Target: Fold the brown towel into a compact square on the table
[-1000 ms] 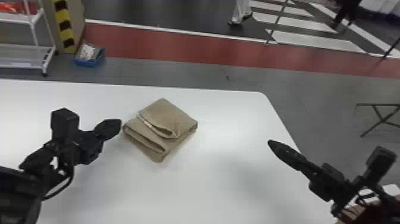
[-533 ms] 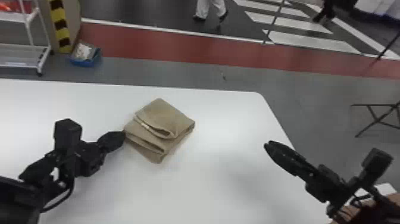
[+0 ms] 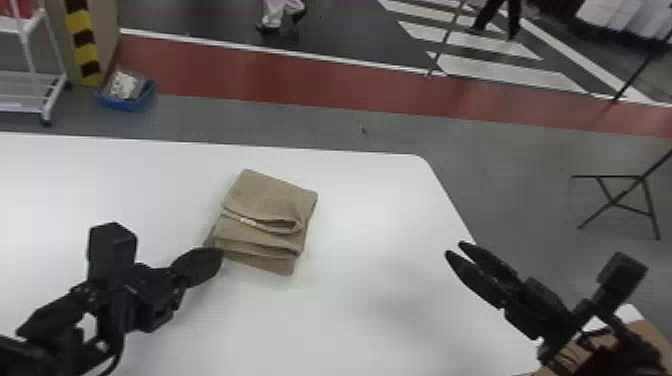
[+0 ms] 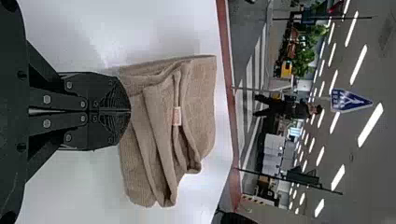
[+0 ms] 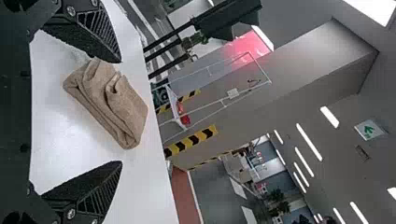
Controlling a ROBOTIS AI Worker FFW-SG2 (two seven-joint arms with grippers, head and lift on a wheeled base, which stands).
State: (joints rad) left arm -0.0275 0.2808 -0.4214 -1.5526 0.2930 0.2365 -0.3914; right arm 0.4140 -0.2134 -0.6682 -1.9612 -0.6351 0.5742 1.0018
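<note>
The brown towel [image 3: 267, 200] lies as a thick folded stack on the white table [image 3: 370, 300], its layered edges toward the robot and a small pale tag on one fold. At its near left corner is my left gripper [image 3: 221, 257]. In the left wrist view the fingertips of my left gripper [image 4: 130, 112] are together on the towel [image 4: 201, 98]'s edge. My right gripper [image 3: 452, 247] is held apart from the towel, over the table's right side. Seen in the right wrist view, my right gripper [image 5: 120, 112] has its fingers wide apart, with the towel [image 5: 102, 100] farther off beyond them.
The table's far edge [image 3: 350, 150] runs behind the towel, and its right edge slopes down near my right gripper. Brown material [image 3: 645, 330] lies by the right arm at the lower right. A white rack [image 3: 32, 92] and a blue bin [image 3: 125, 102] stand on the floor beyond.
The towel has turned counterclockwise, its near left corner drawn toward the robot along with my left gripper. My right gripper now shows two separate fingers in the head view instead of one outline.
</note>
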